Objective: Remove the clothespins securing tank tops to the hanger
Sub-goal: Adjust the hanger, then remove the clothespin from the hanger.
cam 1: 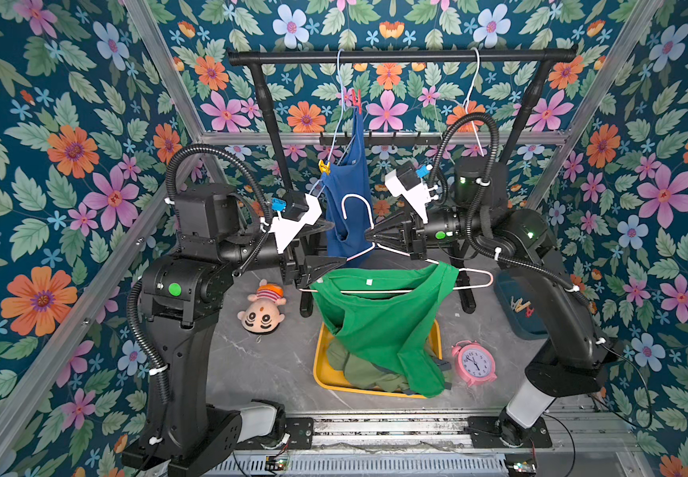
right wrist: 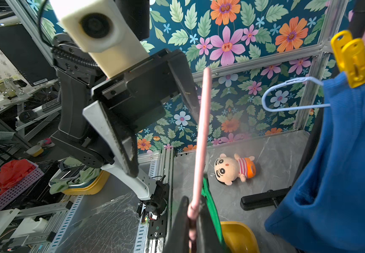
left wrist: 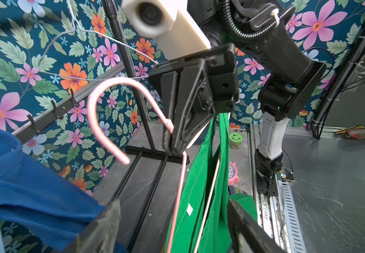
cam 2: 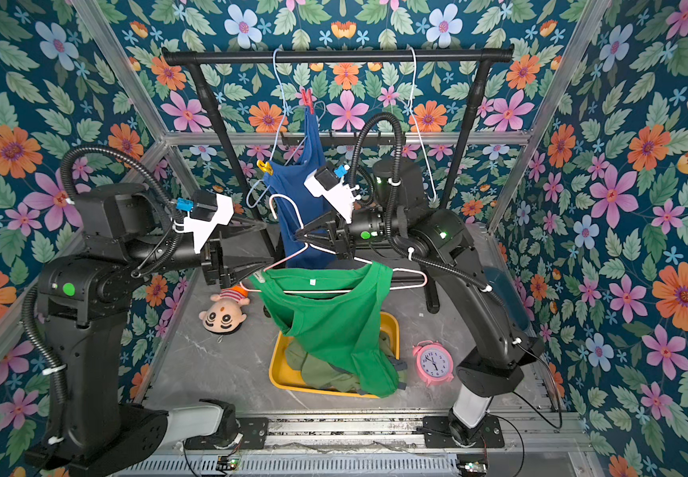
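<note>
My right gripper (cam 1: 367, 236) (right wrist: 193, 216) is shut on the pink hanger (cam 1: 478, 274) (right wrist: 202, 131) near its neck. A green tank top (cam 1: 379, 330) (left wrist: 199, 197) droops from that hanger towards the tray. At the hanger's left end, my left gripper (cam 1: 336, 243) (left wrist: 172, 230) is open, its fingers wide on either side of wire and green cloth. Behind, a blue tank top (cam 1: 350, 198) hangs on a light-blue hanger (cam 1: 336, 124), pinned by a red clothespin (cam 1: 356, 100) and a yellow clothespin (cam 1: 324, 166) (right wrist: 350, 57). An olive tank top (cam 1: 354, 367) lies in the tray.
The yellow tray (cam 1: 319, 371) sits on the grey table under the green shirt. A plush doll (cam 1: 261, 312) lies to its left and a pink alarm clock (cam 1: 474, 363) to its right. A black rack (cam 1: 400, 55) also carries a bare white hanger (cam 1: 472, 103). A dark bin (cam 1: 519, 305) holds loose clothespins.
</note>
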